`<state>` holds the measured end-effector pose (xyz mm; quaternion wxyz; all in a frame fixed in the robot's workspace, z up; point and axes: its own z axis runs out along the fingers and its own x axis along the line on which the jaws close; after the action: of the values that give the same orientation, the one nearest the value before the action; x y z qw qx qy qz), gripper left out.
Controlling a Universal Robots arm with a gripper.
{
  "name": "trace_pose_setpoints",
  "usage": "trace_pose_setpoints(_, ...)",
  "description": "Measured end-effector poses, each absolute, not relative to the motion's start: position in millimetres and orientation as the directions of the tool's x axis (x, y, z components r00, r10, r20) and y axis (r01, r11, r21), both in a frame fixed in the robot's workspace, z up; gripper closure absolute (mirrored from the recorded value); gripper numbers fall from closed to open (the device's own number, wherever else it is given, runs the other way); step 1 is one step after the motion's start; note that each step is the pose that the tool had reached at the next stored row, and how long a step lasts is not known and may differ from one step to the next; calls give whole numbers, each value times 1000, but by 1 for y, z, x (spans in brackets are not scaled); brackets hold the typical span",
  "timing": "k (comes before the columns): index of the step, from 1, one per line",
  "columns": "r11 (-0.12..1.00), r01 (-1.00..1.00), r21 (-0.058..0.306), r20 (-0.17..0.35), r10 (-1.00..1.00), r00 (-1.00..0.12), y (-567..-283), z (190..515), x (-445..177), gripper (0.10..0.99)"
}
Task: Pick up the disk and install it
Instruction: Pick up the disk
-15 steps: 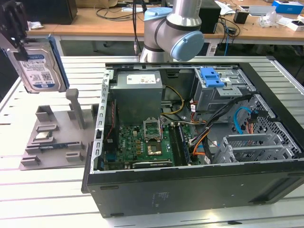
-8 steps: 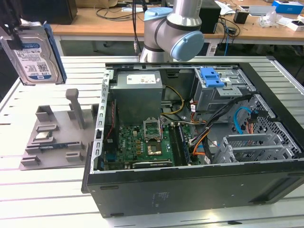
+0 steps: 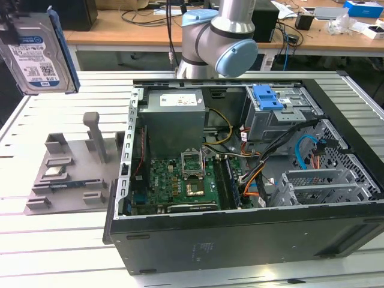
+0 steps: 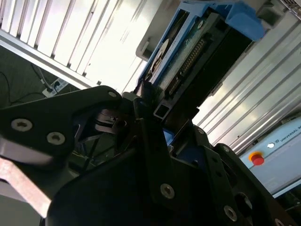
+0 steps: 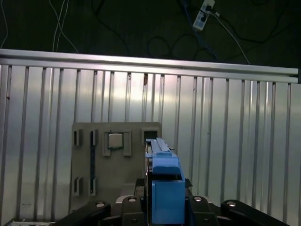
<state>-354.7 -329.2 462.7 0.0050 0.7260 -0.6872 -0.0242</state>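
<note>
Pickup is done: the gripper [image 4: 149, 110] looks clamped on the disk [image 3: 37, 51], which hangs clear of the grey stand [image 3: 66, 174], at ten o'clock from the open computer case [image 3: 240, 240]. Installing remains; the disk is well apart from the case.

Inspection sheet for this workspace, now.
Surface: slatted metal table.
Job's things: disk held off the table; open case with a blue latch inside.
Clutter: grey stand beside the case, a chip seated in it.
Gripper: gripper shut on the disk.
Cables: wires inside the case; cords and a power strip on the floor.
Surroundings: desk behind the arm.
</note>
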Motion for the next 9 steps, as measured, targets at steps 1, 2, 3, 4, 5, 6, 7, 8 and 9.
trace_pose_setpoints(1,-55,-998,41,-28,-998,54,-329,469,-355,718)
trace_pose_setpoints(2,-55,-998,41,-28,-998,54,-329,477,-355,718)
trace_pose_setpoints(3,-55,-998,41,-28,-998,54,-329,483,-355,718)
trace_pose_setpoints(4,-55,-998,41,-28,-998,54,-329,486,-355,718)
trace_pose_setpoints(5,-55,-998,41,-29,-998,54,-329,488,-355,718)
trace_pose_setpoints(6,-55,-998,41,-29,-998,54,-329,490,-355,718)
trace_pose_setpoints(7,-55,-998,41,-29,-998,54,-329,492,-355,718)
trace_pose_setpoints(8,-55,-998,41,-29,-998,54,-329,493,-355,718)
trace_pose_setpoints(9,-55,-998,41,-29,-998,54,-329,495,-355,718)
